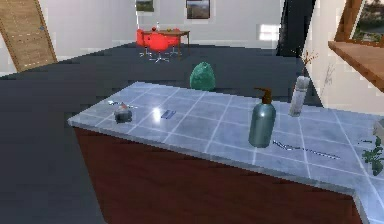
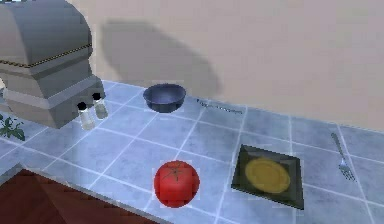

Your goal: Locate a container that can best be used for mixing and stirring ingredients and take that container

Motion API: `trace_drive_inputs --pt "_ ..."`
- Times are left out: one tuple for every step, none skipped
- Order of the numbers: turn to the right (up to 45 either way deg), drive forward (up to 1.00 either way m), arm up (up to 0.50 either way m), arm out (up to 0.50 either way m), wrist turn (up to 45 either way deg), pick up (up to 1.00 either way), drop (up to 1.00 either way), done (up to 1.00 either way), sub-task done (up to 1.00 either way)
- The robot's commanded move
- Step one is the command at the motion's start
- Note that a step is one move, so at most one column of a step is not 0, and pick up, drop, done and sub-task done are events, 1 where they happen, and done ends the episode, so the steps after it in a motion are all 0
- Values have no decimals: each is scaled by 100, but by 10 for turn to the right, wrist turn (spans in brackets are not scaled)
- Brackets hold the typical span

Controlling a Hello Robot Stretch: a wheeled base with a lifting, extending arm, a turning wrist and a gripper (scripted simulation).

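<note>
In the arm side view the dark blue bowl (image 2: 165, 97) sits upright on the blue tiled counter (image 2: 120, 150) close to the wall. It is just right of a large grey appliance (image 2: 45, 65) with two small shakers (image 2: 92, 110) at its foot, and a red tomato (image 2: 176, 183) lies nearer the counter's front edge. A dark square tray (image 2: 268, 176) with a yellow disc in it lies right of the tomato, and a fork (image 2: 343, 158) beyond that. In the forward view a teal pump bottle (image 1: 262, 118) stands on the counter, and the state of the gripper's jaws cannot be told.
</note>
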Motion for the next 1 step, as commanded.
trace_drive_inputs --pt "0 0 50 0 0 0 0 0 0"
